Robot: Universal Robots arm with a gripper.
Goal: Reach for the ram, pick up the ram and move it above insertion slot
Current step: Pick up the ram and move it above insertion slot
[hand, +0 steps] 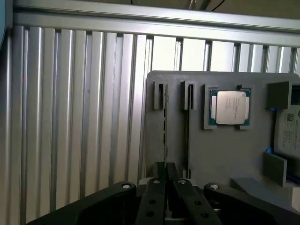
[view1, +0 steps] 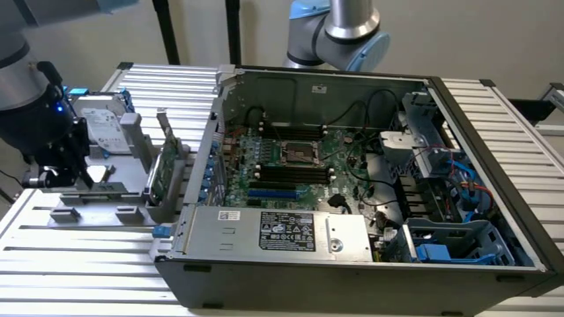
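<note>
Risk noted: if the ram (hand: 165,126) is raised askew, its edge may be caught on the slot walls and the grey fixture (hand: 206,154) dragged up with it. A hold taken off-centre may let the thin board tip or slip.

The ram is seen edge-on, lifted clear of a narrow slot of the fixture. The fixture is set on the slatted bench (view1: 79,264), to the exterior view's left of the open computer case (view1: 352,264). The pincer (hand: 166,174) has hold of the ram. It is clamped. A processor chip (hand: 229,107) is seated in a pocket nearby.
</note>
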